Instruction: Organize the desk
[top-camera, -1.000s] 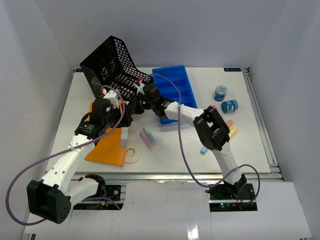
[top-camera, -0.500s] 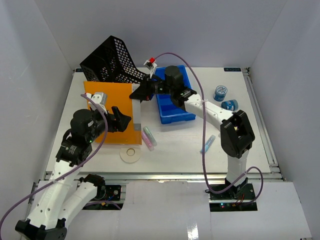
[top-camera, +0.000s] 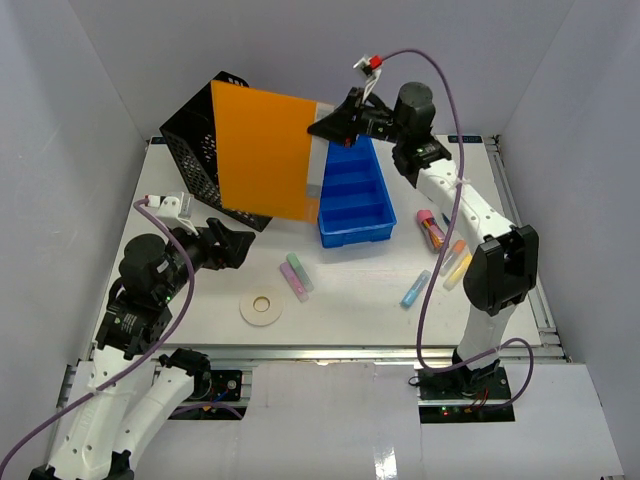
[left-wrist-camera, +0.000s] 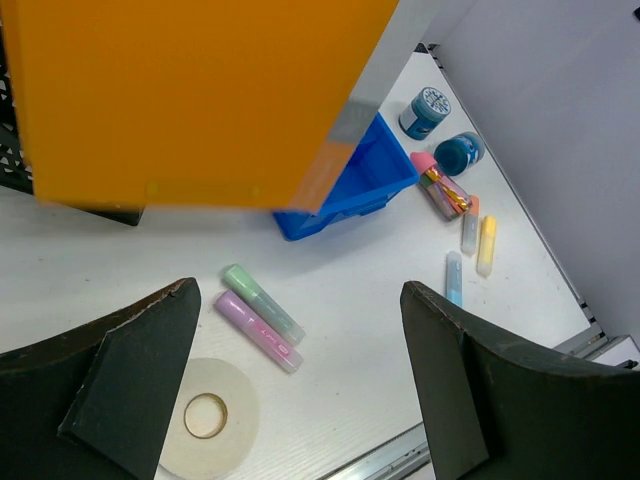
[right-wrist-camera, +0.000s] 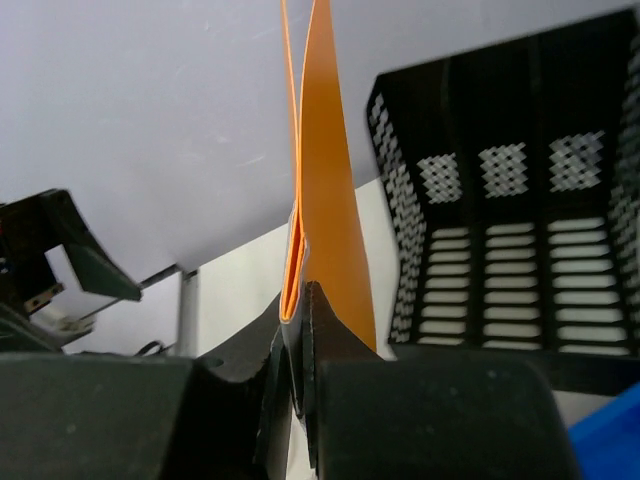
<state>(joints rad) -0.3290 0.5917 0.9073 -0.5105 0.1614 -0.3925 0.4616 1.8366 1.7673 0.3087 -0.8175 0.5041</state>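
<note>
An orange folder (top-camera: 265, 150) with a grey spine hangs upright above the white desk (top-camera: 360, 295), in front of the black mesh file holder (top-camera: 190, 150). My right gripper (top-camera: 322, 127) is shut on the folder's spine edge; the right wrist view shows its jaws (right-wrist-camera: 303, 300) pinching the folder (right-wrist-camera: 325, 180) beside the holder (right-wrist-camera: 520, 220). Lower left, my left gripper (top-camera: 236, 245) stands open and empty, apart from the folder. Between its fingers (left-wrist-camera: 130, 385) I see the desk with a green highlighter (left-wrist-camera: 262, 302), a purple highlighter (left-wrist-camera: 257, 332) and a white tape roll (left-wrist-camera: 205, 420).
A blue compartment tray (top-camera: 350, 195) lies right of the folder. Several markers (top-camera: 445, 255) lie under my right arm. Two blue jars (left-wrist-camera: 440, 130) sit at the far right. The tape roll (top-camera: 262, 307) and highlighters (top-camera: 296, 276) lie near the front rail.
My right gripper has lifted the orange folder off the desk and swung it upright towards the file holder. My left gripper has opened wider and drawn back to the left.
</note>
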